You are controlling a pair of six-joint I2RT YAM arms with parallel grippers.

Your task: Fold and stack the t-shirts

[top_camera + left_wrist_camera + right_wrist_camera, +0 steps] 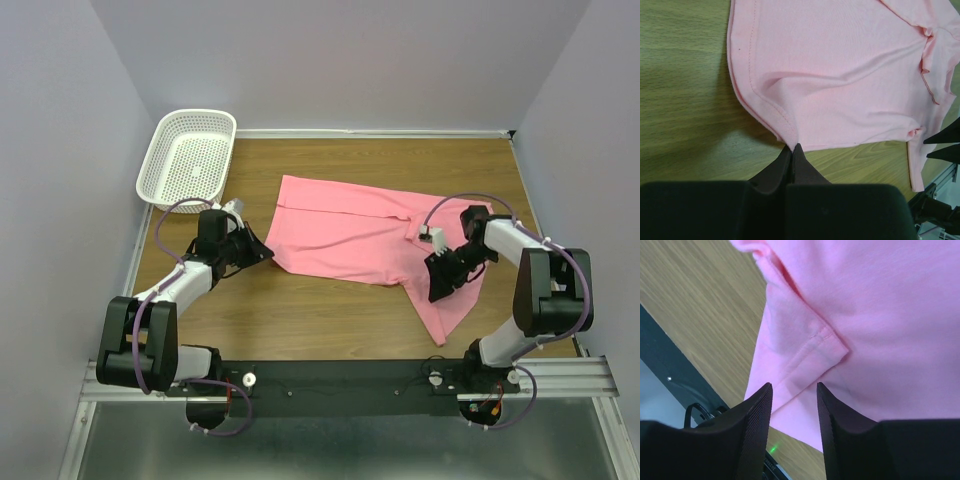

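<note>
Left hand (791,148), clenched on a hem corner of the pink t-shirt (840,75). Right hand (794,386), jaws apart and holding nothing, poised just over a sleeve (805,347). To fold cleanly, the right hand should probably close on the sleeve's hem, catching both layers, before either hand lifts. The shirt lies spread on the wooden surface (330,300), ahead of the left hand's fingertips and beneath the right hand.

White-and-black left arm (185,283) and right arm (512,240), trailing purple cables (158,232), on a black rail (340,378); smooth black end effector fingers (752,425).
</note>
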